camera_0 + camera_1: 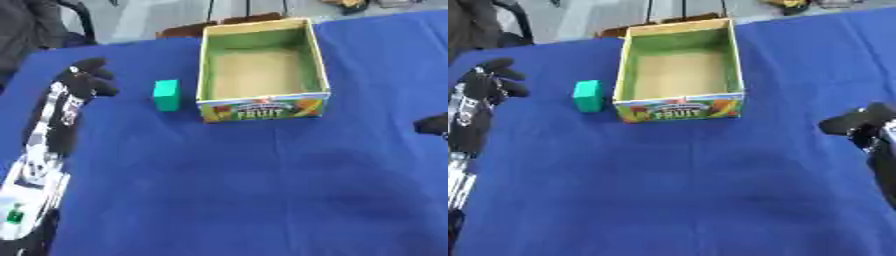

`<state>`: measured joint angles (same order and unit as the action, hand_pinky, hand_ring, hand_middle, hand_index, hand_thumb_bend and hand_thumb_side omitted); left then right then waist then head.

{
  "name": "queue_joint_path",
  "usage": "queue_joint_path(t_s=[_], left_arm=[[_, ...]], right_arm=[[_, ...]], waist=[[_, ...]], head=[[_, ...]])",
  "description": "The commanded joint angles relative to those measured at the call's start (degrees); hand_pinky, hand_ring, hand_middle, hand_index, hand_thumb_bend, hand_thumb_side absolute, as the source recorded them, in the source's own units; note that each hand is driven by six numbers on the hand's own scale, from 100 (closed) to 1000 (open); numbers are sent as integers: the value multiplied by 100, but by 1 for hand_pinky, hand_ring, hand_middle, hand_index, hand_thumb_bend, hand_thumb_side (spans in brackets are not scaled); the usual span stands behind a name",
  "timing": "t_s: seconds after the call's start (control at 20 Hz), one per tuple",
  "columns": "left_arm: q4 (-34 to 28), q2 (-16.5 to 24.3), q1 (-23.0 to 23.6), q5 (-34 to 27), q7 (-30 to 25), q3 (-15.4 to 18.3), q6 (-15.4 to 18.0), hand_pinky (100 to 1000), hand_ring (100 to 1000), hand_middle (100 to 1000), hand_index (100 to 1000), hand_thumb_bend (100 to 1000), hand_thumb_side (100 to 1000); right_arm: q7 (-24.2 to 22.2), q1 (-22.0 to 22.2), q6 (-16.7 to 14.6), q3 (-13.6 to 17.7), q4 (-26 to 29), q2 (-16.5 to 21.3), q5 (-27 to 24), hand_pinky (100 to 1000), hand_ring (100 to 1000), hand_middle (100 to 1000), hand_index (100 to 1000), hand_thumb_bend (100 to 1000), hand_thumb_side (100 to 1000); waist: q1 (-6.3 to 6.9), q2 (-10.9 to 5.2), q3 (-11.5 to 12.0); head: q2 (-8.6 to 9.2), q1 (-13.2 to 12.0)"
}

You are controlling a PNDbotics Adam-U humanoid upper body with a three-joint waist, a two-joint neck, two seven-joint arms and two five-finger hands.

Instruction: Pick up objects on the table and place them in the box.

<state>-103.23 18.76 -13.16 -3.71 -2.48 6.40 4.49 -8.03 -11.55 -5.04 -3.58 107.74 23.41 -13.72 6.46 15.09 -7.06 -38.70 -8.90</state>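
Block (166,95), green, stands on the blue cloth (262,190) just beside the box (207,60), outside its left wall. Your left hand (87,80), empty and relaxed, hangs nearby; sweep in sideways and you may shove it against the cardboard. Right hand (859,122) holds nothing.
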Motion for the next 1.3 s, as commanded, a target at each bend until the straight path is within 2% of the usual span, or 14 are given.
queue_joint_path(t_s=[0.05,0.35,0.45,0.55,0.7,0.9,1.15,1.3], left_arm=[[-145,183,-29,9,-29,51,4,677,583,612,812,723,786],[-147,219,-45,20,-55,48,2,679,584,614,815,719,779],[-144,277,-51,50,-82,43,-8,681,589,619,820,727,733],[-132,430,-85,156,-165,42,-55,690,605,637,835,654,650],[-41,820,-234,417,-398,14,-255,703,645,694,871,583,554],[353,1423,-610,792,-769,-194,-581,728,692,742,906,595,475],[1070,2161,-1251,1246,-1222,-772,-863,734,731,776,922,653,412],[1516,2608,-1657,1521,-1497,-1122,-885,735,740,781,923,677,397]], right_arm=[[21,-27,-9,33,130,87,0,746,688,514,547,100,869],[20,-26,-9,33,130,89,-2,746,688,514,547,100,869],[20,-23,-8,34,129,91,-1,746,688,514,547,100,869],[20,-17,-8,34,127,96,1,746,688,514,547,100,869],[18,1,-7,32,121,120,9,746,687,514,547,100,869],[10,24,-4,24,110,150,15,746,688,514,547,100,870],[-6,42,-3,10,103,181,27,746,687,513,547,100,871],[-19,46,2,-7,97,184,31,746,687,513,547,100,874]], waist=[[-39,-108,-3],[-39,-113,-7],[-39,-115,-10],[-38,-121,-8],[-17,-147,-2],[25,-187,-12],[65,-212,-81],[87,-220,-139]], head=[[23,17],[25,19],[24,21],[17,23],[-12,25],[-30,38],[-28,36],[-42,16]])
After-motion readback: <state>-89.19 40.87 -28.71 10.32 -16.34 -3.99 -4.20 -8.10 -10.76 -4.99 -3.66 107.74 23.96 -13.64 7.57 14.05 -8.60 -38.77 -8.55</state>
